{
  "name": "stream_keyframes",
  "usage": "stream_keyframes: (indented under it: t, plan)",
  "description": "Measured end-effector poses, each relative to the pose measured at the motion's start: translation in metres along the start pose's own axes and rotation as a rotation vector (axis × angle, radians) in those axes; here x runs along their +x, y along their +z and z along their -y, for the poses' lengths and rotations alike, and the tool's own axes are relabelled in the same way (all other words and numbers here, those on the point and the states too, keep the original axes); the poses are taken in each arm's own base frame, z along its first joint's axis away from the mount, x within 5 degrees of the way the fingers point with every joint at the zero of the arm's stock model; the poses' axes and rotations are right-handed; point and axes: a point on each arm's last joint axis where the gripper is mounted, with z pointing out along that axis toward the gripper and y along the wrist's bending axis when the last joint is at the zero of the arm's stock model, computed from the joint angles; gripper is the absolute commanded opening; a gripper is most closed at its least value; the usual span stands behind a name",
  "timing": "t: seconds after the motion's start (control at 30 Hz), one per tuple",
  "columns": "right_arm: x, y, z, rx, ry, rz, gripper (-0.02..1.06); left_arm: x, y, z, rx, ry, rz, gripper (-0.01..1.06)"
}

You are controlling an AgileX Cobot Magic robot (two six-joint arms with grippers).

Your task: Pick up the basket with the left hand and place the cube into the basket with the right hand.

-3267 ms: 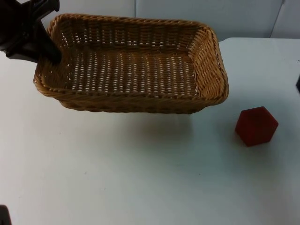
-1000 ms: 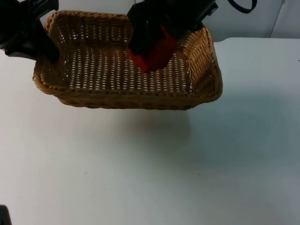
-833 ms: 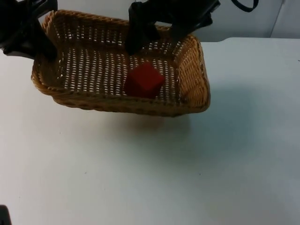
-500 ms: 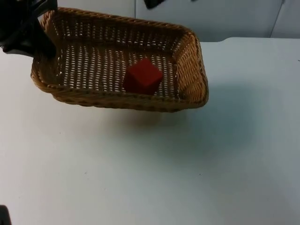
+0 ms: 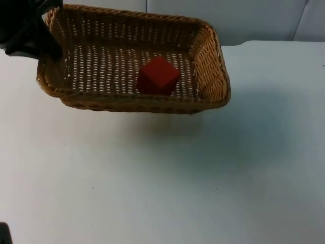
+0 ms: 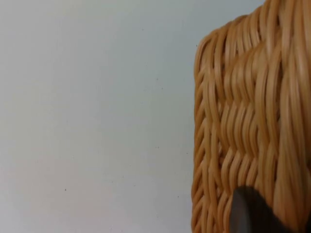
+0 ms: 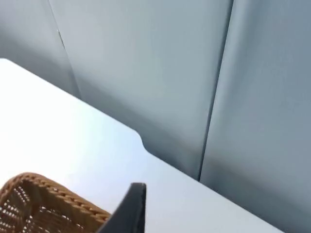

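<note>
The woven wicker basket point(image 5: 216, 76) hangs just above the white table, casting a shadow under it. My left gripper point(image 5: 50, 50) is shut on its left rim at the far left of the top view. In the left wrist view, the basket's outer wall point(image 6: 243, 121) stands against a black fingertip point(image 6: 248, 216). The red cube point(image 5: 158, 75) lies on the basket's floor, right of its middle, with nothing touching it. My right gripper is open and holds nothing; one fingertip point(image 7: 132, 206) of it hovers high above a basket corner point(image 7: 34, 187).
The white table point(image 5: 162, 178) stretches in front of and to the right of the basket. The grey partition wall point(image 5: 254, 20) closes off the back edge.
The right gripper let the cube drop into the basket and drew back up out of the top view. The basket rocked slightly and levelled; the cube stayed inside.
</note>
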Motion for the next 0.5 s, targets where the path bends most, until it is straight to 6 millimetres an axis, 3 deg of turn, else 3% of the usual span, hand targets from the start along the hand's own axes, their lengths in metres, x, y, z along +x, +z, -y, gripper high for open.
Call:
stream_keyframes:
  t: [0.2,0.37,0.43,0.5]
  plan:
    - [-0.006,-0.014,-0.004,-0.016,0.001,-0.010,0.97,0.010,0.023,-0.010,0.028,0.019,-0.088,0.00]
    - [-0.006,-0.016,-0.005,-0.019,0.001,-0.017,0.97,0.026,0.057,-0.024,0.114,0.025,-0.203,0.01]
    - [-0.006,-0.016,-0.005,-0.019,0.001,-0.017,0.97,0.029,0.063,-0.026,0.134,0.026,-0.210,0.05]
    - [-0.006,-0.016,-0.005,-0.019,0.001,-0.017,0.97,0.031,0.069,-0.029,0.153,0.029,-0.213,0.18]
